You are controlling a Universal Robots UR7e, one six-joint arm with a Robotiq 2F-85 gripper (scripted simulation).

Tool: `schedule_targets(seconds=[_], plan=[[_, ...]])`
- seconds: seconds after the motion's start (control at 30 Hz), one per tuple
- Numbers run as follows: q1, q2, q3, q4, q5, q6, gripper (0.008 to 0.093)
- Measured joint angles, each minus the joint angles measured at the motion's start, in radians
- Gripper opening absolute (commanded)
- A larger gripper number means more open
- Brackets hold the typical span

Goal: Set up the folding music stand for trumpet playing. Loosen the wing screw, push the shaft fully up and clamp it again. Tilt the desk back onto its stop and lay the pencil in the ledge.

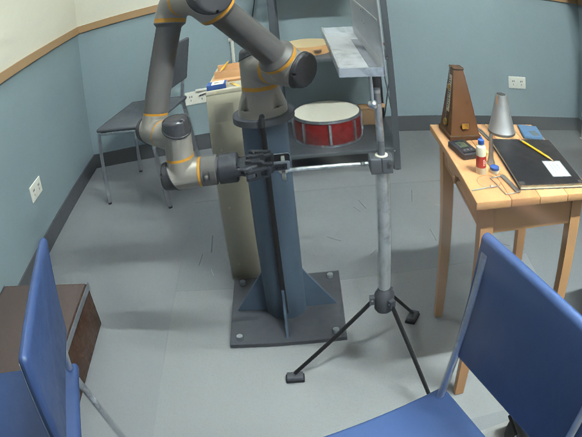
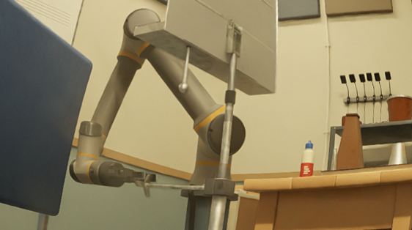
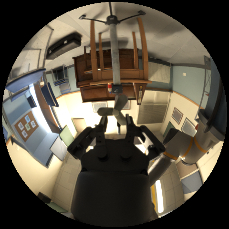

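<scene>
The wing screw (image 1: 284, 168) (image 2: 145, 181) (image 3: 117, 112) sticks out on a long rod to the left of the stand's clamp collar (image 1: 381, 163) (image 2: 214, 186), and its wing head lies between the fingers of my gripper (image 1: 277, 165) (image 2: 141, 177) (image 3: 116, 119). My gripper is open around the wing and holds nothing. The thin inner shaft (image 1: 377, 123) (image 2: 227, 133) rises from the collar to the grey desk (image 1: 363, 35) (image 2: 219, 35) with its ledge. The yellow pencil (image 1: 536, 149) lies on the black folder on the wooden table at the right.
Behind the stand are my blue pedestal (image 1: 272, 226), a shelf with a red drum (image 1: 327, 122) and a beige cabinet. The wooden table (image 1: 507, 188) carries a metronome, a cone and a bottle. Blue chairs (image 1: 493, 348) stand in the foreground, and tripod legs (image 1: 357, 338) spread over the floor.
</scene>
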Motion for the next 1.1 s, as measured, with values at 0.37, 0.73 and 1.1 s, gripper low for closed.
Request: schedule_targets(seconds=[0.37, 0.73, 1.1], plan=[[0.000, 0.000, 0.000, 0.000, 0.000, 0.000, 0.0285], [0.000, 0.000, 0.000, 0.000, 0.000, 0.000, 0.0080], [0.000, 0.000, 0.000, 0.000, 0.000, 0.000, 0.0080]])
